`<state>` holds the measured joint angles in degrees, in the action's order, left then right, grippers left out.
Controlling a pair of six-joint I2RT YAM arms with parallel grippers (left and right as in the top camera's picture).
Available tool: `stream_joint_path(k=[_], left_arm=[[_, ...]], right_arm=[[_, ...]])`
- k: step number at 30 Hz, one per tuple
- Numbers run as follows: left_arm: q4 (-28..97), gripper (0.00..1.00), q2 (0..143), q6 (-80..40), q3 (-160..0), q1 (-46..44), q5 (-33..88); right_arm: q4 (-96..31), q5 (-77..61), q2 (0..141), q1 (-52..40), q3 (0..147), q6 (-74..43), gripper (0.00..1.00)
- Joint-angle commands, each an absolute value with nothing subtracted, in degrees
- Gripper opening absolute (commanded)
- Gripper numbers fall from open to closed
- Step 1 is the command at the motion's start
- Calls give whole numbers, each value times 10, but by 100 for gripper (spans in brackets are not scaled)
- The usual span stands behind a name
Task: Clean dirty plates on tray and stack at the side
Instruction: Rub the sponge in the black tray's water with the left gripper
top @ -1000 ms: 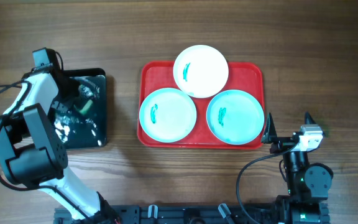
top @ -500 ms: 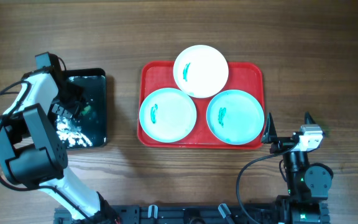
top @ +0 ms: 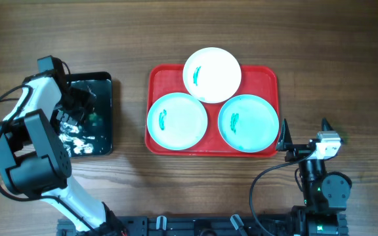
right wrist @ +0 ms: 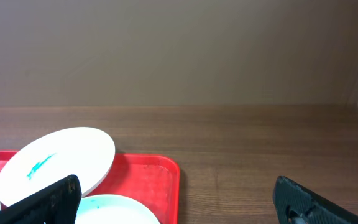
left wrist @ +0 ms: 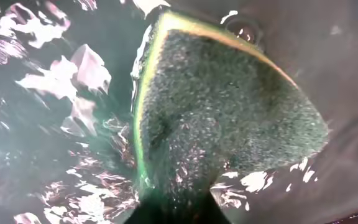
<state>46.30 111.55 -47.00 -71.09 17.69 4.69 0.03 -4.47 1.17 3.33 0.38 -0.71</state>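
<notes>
The red tray (top: pixel 268 75) holds three plates, each with a small teal smear. The white plate (top: pixel 212 74) rests at the far edge, overlapping the left cyan plate (top: pixel 177 120) and the right cyan plate (top: pixel 248 122). My left gripper (top: pixel 86 108) is down in the black tray (top: pixel 107 82), shut on a green sponge (left wrist: pixel 229 112) with a yellow edge, in wet, glinting liquid. My right gripper (top: pixel 304 133) is open and empty, right of the red tray. In the right wrist view the white plate (right wrist: pixel 58 158) and the red tray (right wrist: pixel 160 171) lie ahead on the left.
The black glossy tray stands left of the red tray, with bare wooden table (top: pixel 130 39) between and around them. A cable (top: pixel 268 174) loops near the right arm's base.
My left gripper has shifted slightly within the black tray and the glints on the liquid have moved. The right arm and the plates have not moved.
</notes>
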Motion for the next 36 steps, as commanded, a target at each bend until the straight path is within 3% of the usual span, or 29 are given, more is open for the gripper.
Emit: stream_joint_path(k=[1, 2, 3, 11, 12, 13, 14, 15, 18, 19, 20, 21, 26, 27, 29, 30, 31, 32, 33, 35, 36], left_arm=[[448, 26, 1124, -470, -703, 178, 56], [443, 74, 1124, -470, -703, 178, 52], [435, 100, 1124, -469, -703, 178, 47], [380, 100, 1124, -470, -703, 178, -10], [376, 95, 1124, -470, -703, 178, -21], [374, 81, 1124, -470, -703, 178, -33], [372, 35, 1124, -470, -703, 178, -51], [372, 6, 1124, -470, -703, 178, -62], [372, 4, 1124, -470, -703, 178, -80], [371, 17, 1124, -470, -703, 178, -80], [369, 62, 1124, -470, -703, 178, -80], [362, 99, 1124, -469, -703, 179, -83], [338, 100, 1124, -469, -703, 179, -106], [338, 85, 1124, -469, -703, 179, -106], [343, 16, 1124, -469, -703, 179, -106], [348, 4, 1124, -470, -703, 179, -105], [355, 4, 1124, -469, -703, 179, -103], [364, 12, 1124, -470, -703, 179, -96], [375, 31, 1124, -470, -703, 179, -83], [399, 100, 1124, -469, -703, 179, -32], [408, 100, 1124, -469, -703, 179, -15]], right_arm=[[2, -44, 10, 36, 3, 0, 100], [2, -44, 10, 36, 3, -1, 100], [2, -44, 10, 36, 3, 0, 100], [2, -44, 10, 36, 3, 0, 100], [2, -44, 10, 36, 3, 0, 100], [2, -44, 10, 36, 3, 0, 100], [2, -44, 10, 36, 3, 0, 100], [2, -44, 10, 36, 3, 0, 100], [2, -44, 10, 36, 3, 0, 100], [2, -44, 10, 36, 3, 0, 99], [2, -44, 10, 36, 3, 0, 100], [2, -44, 10, 36, 3, 0, 100], [2, -44, 10, 36, 3, 0, 100], [2, -44, 10, 36, 3, 0, 100], [2, -44, 10, 36, 3, -1, 100], [2, -44, 10, 36, 3, 0, 100], [2, -44, 10, 36, 3, 0, 100], [2, -44, 10, 36, 3, -1, 100], [2, -44, 10, 36, 3, 0, 100], [2, -44, 10, 36, 3, -1, 99], [2, -44, 10, 36, 3, 0, 100]])
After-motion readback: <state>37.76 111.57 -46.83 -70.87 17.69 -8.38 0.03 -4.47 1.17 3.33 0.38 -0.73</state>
